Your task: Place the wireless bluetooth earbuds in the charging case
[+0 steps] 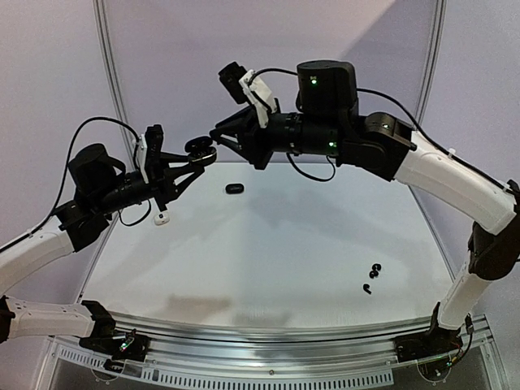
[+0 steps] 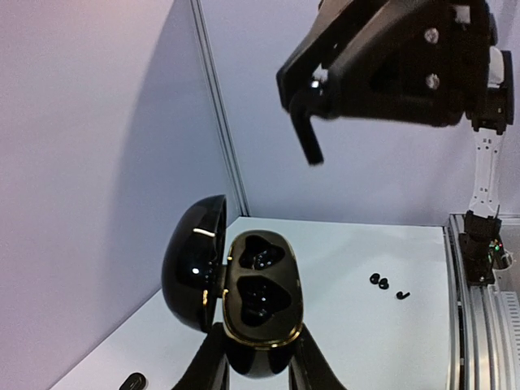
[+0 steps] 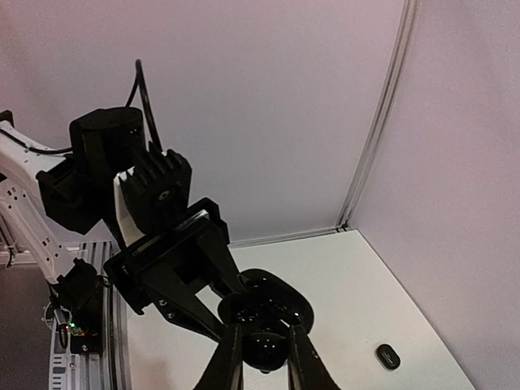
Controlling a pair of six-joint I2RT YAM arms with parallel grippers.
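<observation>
From above, we see the left pincer [image 1: 197, 158] clamped on the open black case [image 1: 201, 149], held in the air over the counter's [image 1: 268, 244] far left. The right pincer [image 1: 218, 135] hangs just beside it. The black earbuds [image 1: 374, 270] lie near the counter's right edge, well apart from the case. At the left wrist, the case [image 2: 262, 296] runs lengthwise away from us, wells upward, lid swung left. At the right wrist, the right pincer's jaws stand narrow, pointing at the case [image 3: 264, 305]. They hold a small black thing.
</observation>
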